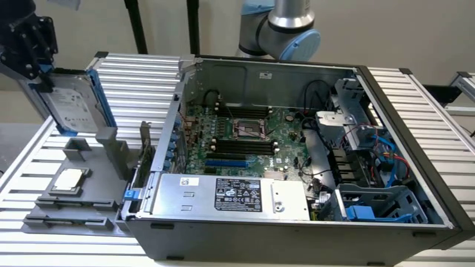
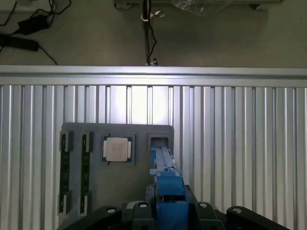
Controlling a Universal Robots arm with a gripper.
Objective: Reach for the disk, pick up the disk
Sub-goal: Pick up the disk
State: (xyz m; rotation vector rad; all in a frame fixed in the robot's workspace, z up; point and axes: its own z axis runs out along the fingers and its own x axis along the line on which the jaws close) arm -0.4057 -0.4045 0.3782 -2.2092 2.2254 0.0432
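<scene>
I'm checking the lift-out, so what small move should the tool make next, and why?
Probably a short, straight lift upward. The tool is clamped on the silver-grey metal disk with bright blue plastic rails, held on edge, and its lower edge hangs just above the posts of the dark grey plastic holder. More height would likely clear those posts before any sideways travel.

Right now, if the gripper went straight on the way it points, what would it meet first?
The gripper points down, shut on the upright disk. Straight on, the disk's lower end would likely meet the slot in the grey holder below it; how far apart they are I cannot tell.
</scene>
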